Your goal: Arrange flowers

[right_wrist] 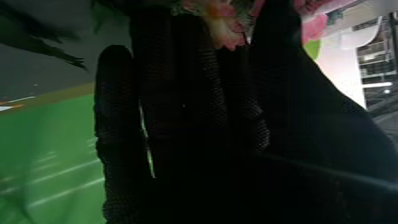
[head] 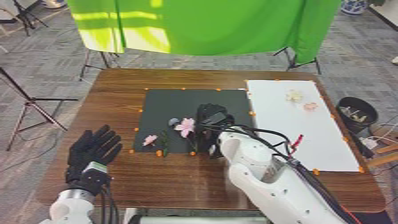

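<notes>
My right hand [head: 213,116] is over the dark mat's right part, just right of a pink flower [head: 186,127]; I cannot tell whether they touch. A smaller pink flower [head: 150,139] lies on the mat, further left. Green stems [head: 163,144] are near the mat's front edge. In the right wrist view the glove [right_wrist: 195,130] has straight fingers, with pink petals [right_wrist: 224,25] by the fingertips, more pink petals [right_wrist: 314,27] beyond the thumb side, and dark leaves [right_wrist: 40,42]. My left hand [head: 94,148] is raised over the table's left, fingers straight and spread.
The dark mat [head: 169,102] adjoins a white sheet [head: 311,135] on the right, where a pale yellow flower [head: 294,96] and a light pink flower [head: 310,106] lie. Orange markers line both. A black bin [head: 357,111] stands beyond the table's right edge.
</notes>
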